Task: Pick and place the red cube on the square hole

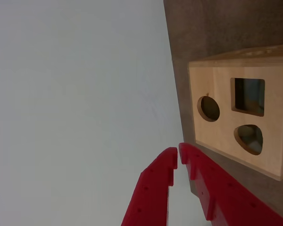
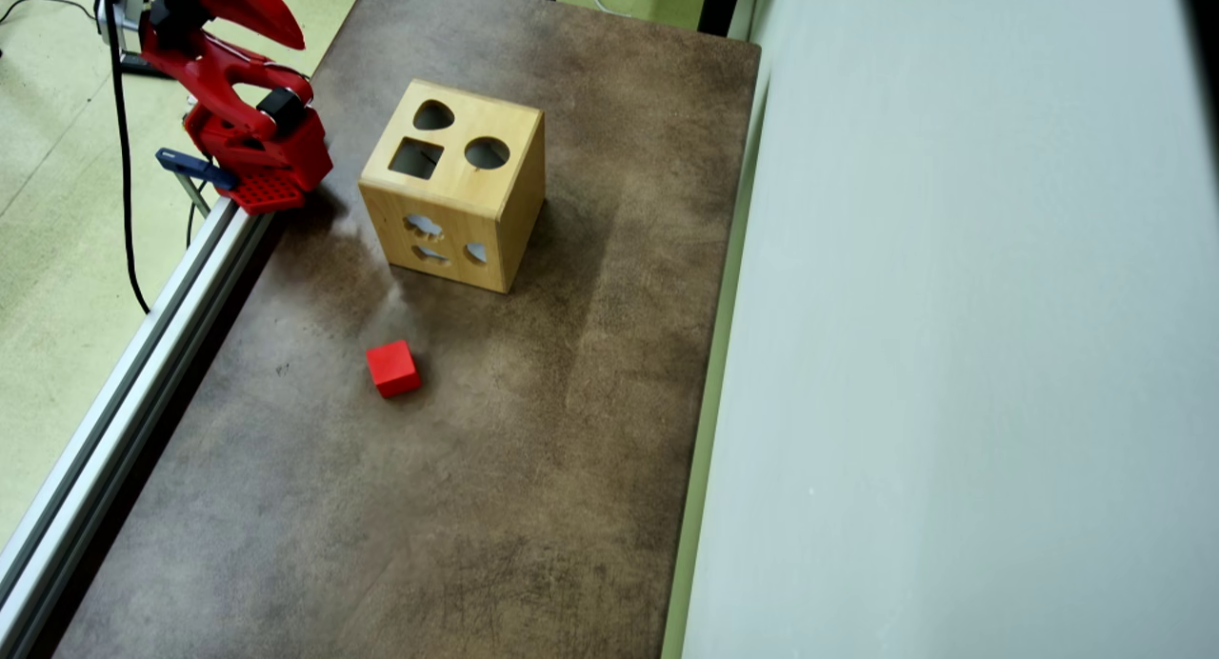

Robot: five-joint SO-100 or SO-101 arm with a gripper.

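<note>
Pincer: here's the pincer (image 1: pixel 176 157) in the wrist view, red tips pressed almost together with only a sliver of gap, and nothing between them. It's raised well off the desk, pointing at the pale wall.
Arm: in the overhead view the red arm (image 2: pixel 243 116) is folded up at the desk's far-left corner, clamped to the aluminium rail (image 2: pixel 133 354).
Red cube: and there's the red cube (image 2: pixel 392 368), sitting alone on the brown desk (image 2: pixel 533 469), well apart from the arm and nearer the camera than the box. Nothing is touching it!
Look: small, bright red, flat matte faces, crisp edges, turned slightly askew to the desk's edge.
Handling: I'd call it light and rigid, probably wood or plastic, not fragile; the matte skin should grip well. Best bet is two opposite side faces, jaws squared to them, low enough not to clip a corner.
Wooden shape-sorter box: the wooden shape-sorter box (image 2: pixel 505 216) stands beyond the cube, near the arm's base.
Square hole: on the box's top face, the square hole (image 2: pixel 415 158), dark, next to a round cutout (image 2: pixel 487 152) and a heart-like cutout (image 2: pixel 433 116). Looks only a touch bigger than the cube, so alignment will matter.
</note>
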